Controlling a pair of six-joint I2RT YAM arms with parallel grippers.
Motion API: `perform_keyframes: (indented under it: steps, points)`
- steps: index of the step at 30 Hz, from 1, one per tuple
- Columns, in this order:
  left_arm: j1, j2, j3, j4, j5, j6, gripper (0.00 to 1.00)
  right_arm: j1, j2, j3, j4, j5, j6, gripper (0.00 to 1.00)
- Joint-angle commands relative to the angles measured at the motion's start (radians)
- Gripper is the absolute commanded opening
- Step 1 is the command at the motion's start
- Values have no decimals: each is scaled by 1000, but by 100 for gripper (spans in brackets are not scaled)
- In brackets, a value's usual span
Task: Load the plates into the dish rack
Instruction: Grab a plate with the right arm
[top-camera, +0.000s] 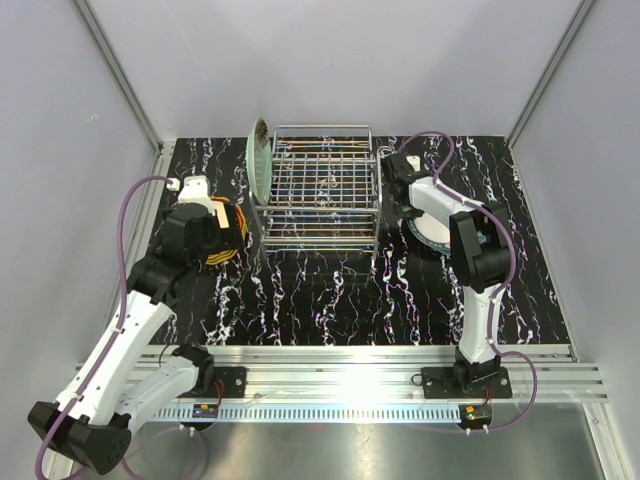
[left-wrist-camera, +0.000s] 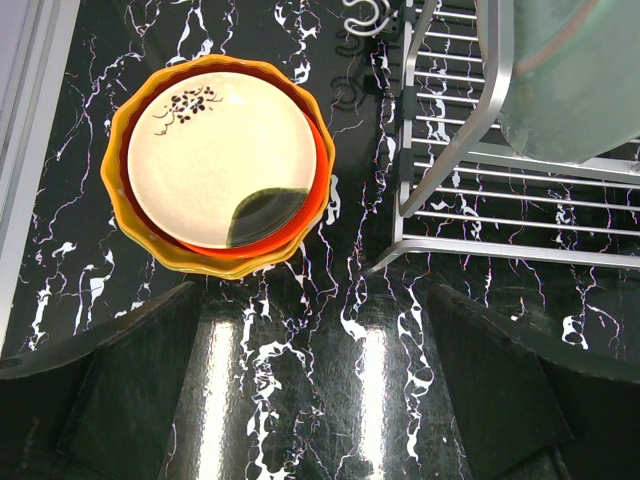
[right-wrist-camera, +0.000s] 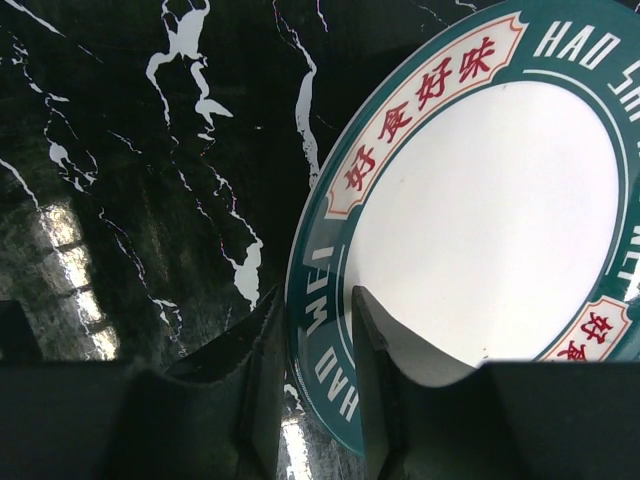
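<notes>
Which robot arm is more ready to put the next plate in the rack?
Right. The right end effector is closing on the teal plate's rim; the left end effector hangs open by the orange stack.

Table (left-wrist-camera: 70, 260) was black, white-veined. Top plate (left-wrist-camera: 215, 160) was cream, dark sprig at 10 o'clock. Right plate (right-wrist-camera: 480, 220) was white, teal-banded, red characters. Racked plate (left-wrist-camera: 570, 80) was mint.

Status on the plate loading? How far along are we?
Done: one mint plate stands at the left end of the rack. In progress: the right gripper straddles the rim of the teal plate, right of the rack; a firm grip isn't confirmed. Left: that plate, plus the stack of cream, red and orange plates left of the rack, below the open left gripper.
</notes>
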Motion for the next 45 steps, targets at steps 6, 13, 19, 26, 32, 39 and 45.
perform_keyframes:
  steps: [6, 13, 19, 26, 32, 39, 45]
  points:
    - [-3, -11, 11, 52, -11, 10, 99, 12, -64, 67, -35, -5, 21, 14]
    - [-3, -13, 10, 52, -14, 10, 99, 13, -126, 142, -102, -2, 7, 7]
    - [-3, -16, 10, 51, -16, 10, 99, 15, -172, 187, -128, 16, -4, 0]
    - [-3, -14, 10, 52, -13, 8, 99, 13, -210, 207, -147, 34, -18, 0]
    - [-3, -13, 8, 52, -13, 8, 99, 13, -264, 224, -156, 34, -18, 0]
    - [-3, -13, 10, 52, -14, 10, 99, 13, -389, 230, -148, 21, -6, 0]
    - [-3, -11, 10, 52, -19, 10, 99, 15, -486, 227, -136, -25, 44, 0]
